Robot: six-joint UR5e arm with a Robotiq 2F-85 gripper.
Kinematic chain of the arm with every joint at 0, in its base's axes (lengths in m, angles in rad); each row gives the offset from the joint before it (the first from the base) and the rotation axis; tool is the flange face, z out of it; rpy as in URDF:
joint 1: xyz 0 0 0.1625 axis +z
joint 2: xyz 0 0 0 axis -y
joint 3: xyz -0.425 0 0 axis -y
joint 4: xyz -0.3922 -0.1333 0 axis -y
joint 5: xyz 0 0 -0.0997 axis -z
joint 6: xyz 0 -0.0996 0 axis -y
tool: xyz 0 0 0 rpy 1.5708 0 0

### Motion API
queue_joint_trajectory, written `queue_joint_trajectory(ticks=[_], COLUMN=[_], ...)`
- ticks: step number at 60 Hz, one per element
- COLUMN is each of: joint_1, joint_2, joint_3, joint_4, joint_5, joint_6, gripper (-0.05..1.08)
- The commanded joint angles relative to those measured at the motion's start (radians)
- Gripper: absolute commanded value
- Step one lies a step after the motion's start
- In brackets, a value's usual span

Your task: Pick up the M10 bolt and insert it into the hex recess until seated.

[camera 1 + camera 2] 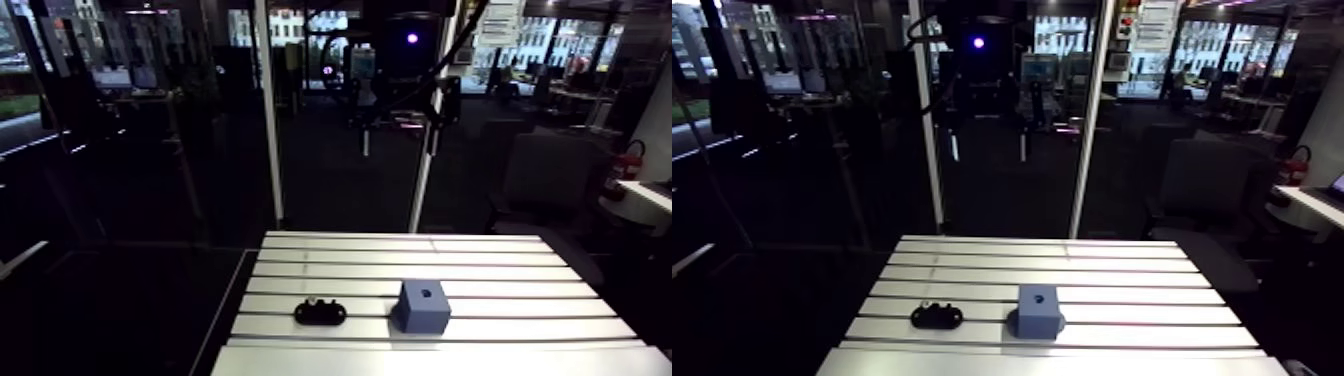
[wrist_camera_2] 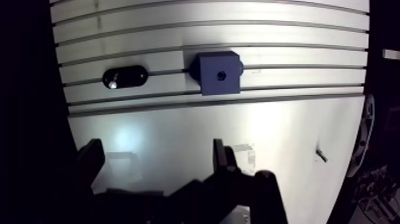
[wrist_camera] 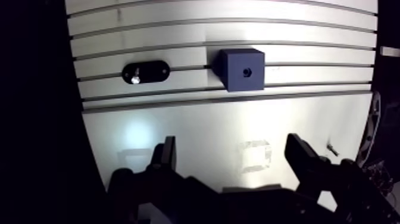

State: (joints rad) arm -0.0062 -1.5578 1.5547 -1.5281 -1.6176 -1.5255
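The M10 bolt (image 3: 136, 75) shows as a small shiny spot standing in a black oval holder (image 3: 146, 72) on the slotted table. Beside it, about two slot spacings apart, sits a blue block (image 3: 241, 70) with a small dark hex recess (image 3: 246, 71) in its top face. In the arm view the holder (image 1: 320, 312) lies left of the block (image 1: 422, 306), near the table's front. My gripper (image 3: 235, 156) hangs high above the bare plate, open, with nothing between its fingers (image 3: 168, 152). Both holder and block lie well ahead of the fingertips.
The aluminium table (image 3: 196, 137) has several long slots running past the holder and block. Its edge drops into darkness beside the holder. A small dark mark (image 2: 321, 155) lies on the smooth plate off to the side of the fingers.
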Motion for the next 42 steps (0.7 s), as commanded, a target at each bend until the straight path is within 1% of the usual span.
queue_joint_trajectory(ticks=[1, 13, 35, 42], joint_1=[0.063, 0.063, 0.063, 0.064], joint_2=[0.092, 0.092, 0.092, 0.093], joint_3=[-0.087, -0.086, -0.078, -0.073], joint_4=[0.001, 0.0, -0.006, -0.02], joint_5=[0.005, 0.006, 0.002, 0.005], joint_6=[-0.058, -0.058, -0.057, -0.057], gripper=[0.01, 0.01, 0.01, 0.01])
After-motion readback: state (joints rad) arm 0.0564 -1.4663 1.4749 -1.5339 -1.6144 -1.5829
